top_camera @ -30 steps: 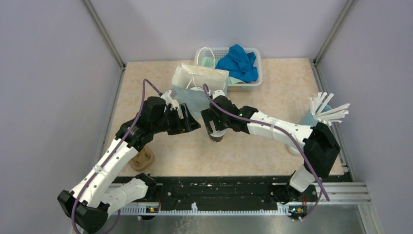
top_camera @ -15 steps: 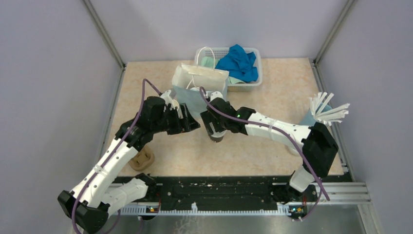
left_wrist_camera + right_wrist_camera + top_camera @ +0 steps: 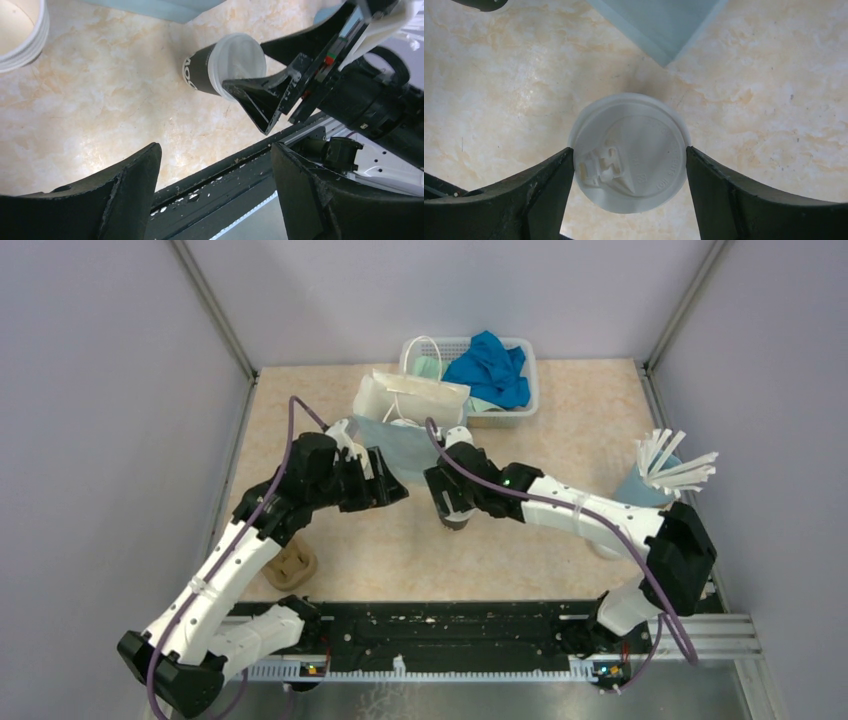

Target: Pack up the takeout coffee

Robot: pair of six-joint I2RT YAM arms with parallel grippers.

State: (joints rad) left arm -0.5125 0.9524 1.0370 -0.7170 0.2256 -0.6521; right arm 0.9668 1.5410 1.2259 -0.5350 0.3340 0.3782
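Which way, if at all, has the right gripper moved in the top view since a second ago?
Yes. The right gripper, with the lidded cup it clasps, has shifted slightly toward the robot's right, judged against the white basket.

Lidded cup (image 3: 629, 150) in the right gripper (image 3: 629, 156), bag (image 3: 410, 400) behind it — basket (image 3: 531, 380) farther back, pulp tray (image 3: 292, 568) front-left.

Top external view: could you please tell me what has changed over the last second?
The right end effector, clasping the lidded coffee cup, shifted slightly rightward with it; its elbow swung right too. The left end effector, white bag, basket and pulp tray stayed put.
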